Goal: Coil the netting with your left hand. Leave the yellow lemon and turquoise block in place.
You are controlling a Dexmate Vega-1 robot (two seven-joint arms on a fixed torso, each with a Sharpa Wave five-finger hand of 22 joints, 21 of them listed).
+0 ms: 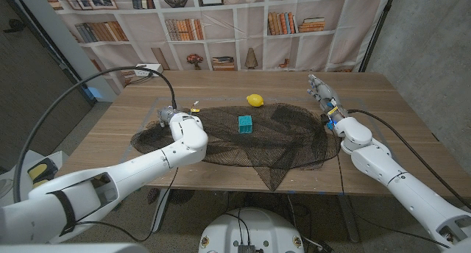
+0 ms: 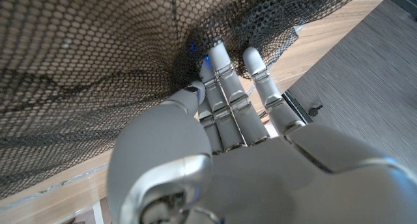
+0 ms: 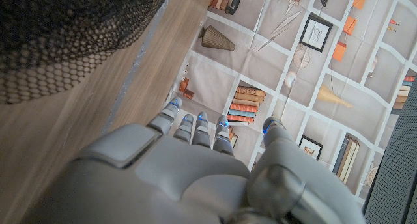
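Left hand (image 1: 163,119) is reached forward, fingers (image 2: 225,74) closing on the netting (palm unseen). Right hand (image 1: 324,96) is stretched straight, fingers apart, nothing gripped.

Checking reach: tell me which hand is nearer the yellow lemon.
Right. The left hand lies on the netting, left of the lemon; the right hand is closer, right.

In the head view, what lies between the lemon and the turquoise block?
Only black netting: the yellow lemon sits at its far edge, the turquoise block on it, nothing else between them.
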